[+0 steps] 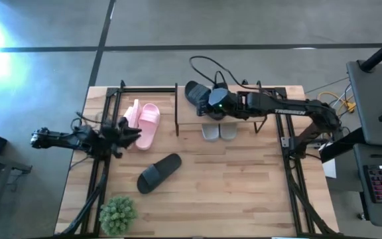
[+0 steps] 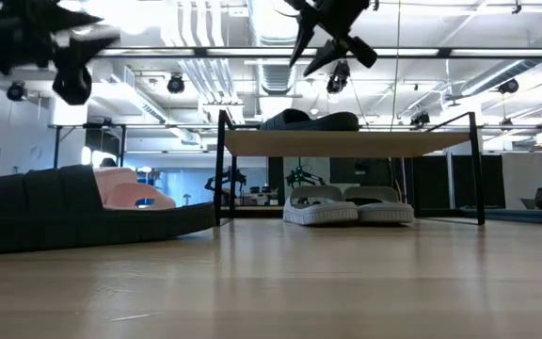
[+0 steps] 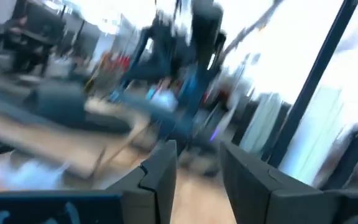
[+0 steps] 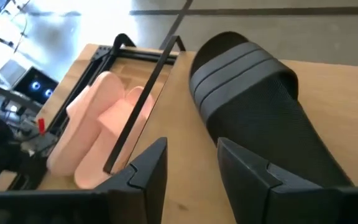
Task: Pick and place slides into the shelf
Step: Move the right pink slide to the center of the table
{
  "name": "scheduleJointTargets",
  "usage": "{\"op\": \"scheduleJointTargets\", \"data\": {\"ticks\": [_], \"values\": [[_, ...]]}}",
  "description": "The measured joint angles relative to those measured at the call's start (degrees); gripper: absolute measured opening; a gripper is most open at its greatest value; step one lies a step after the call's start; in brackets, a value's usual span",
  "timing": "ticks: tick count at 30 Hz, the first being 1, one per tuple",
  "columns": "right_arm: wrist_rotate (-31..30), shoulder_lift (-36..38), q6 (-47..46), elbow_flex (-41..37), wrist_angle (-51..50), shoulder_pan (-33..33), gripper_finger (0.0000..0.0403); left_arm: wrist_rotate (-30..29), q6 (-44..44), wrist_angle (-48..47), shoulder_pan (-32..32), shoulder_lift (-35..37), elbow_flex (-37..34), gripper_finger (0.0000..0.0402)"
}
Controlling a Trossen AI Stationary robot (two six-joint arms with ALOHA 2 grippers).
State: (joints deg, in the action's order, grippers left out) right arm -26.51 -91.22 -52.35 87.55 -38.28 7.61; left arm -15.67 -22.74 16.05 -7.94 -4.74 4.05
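Looking across the bench [image 1: 244, 179], I see the loose black slide [image 1: 159, 172] lying diagonally just right of and nearer than my left gripper [image 1: 130, 136], jaws apart and empty, while the right gripper [image 1: 209, 101] hovers spread over the shelf [image 1: 237, 119].

left tool [image 1: 130, 133] open, raised | right tool [image 1: 207, 101] open, raised

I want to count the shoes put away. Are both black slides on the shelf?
No. One black slide sits on the shelf, but the other black slide lies on the table.
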Motion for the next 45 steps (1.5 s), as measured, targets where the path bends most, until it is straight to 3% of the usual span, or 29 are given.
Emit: {"op": "scheduleJointTargets", "data": {"ticks": [4,11,20,25,31,33,37,41,45], "values": [[1.42,1.03,3.96,0.00,-0.44,-1.05,0.0133,-2.79,-9.95,14.58,0.02,-0.06,0.04,0.0109],[1.65,1.83,6.11,0.02,-0.63,-2.65,0.0130,-11.24,3.59,34.02,0.02,-0.16,0.08,0.0109],[1.63,1.83,6.33,0.02,-2.71,-3.19,0.0123,-11.52,0.61,36.19,-0.02,-1.28,0.20,0.0109],[1.58,2.29,6.47,0.02,-3.55,-4.85,0.0127,-11.94,-4.01,21.42,-0.11,-4.97,2.33,0.0108],[1.07,4.87,6.45,0.00,-4.61,-7.33,0.0134,-13.19,-2.13,-2.92,-0.11,-12.02,11.95,0.0108],[0.85,6.07,6.07,0.00,-6.60,-7.72,0.0134,-13.90,0.32,-15.16,-0.11,-14.40,17.18,0.0108],[-0.71,8.67,5.49,0.00,-10.68,-8.67,0.0133,-21.69,6.56,-35.41,-0.11,-21.49,27.05,0.0108],[-4.30,10.87,3.00,0.00,-15.20,-9.50,0.0136,-27.87,18.04,-45.39,-0.09,-28.38,32.78,0.0108],[-7.86,12.44,0.43,0.00,-19.05,-10.20,0.0140,-28.72,23.64,-49.69,-0.09,-34.93,34.33,0.0108]]}}
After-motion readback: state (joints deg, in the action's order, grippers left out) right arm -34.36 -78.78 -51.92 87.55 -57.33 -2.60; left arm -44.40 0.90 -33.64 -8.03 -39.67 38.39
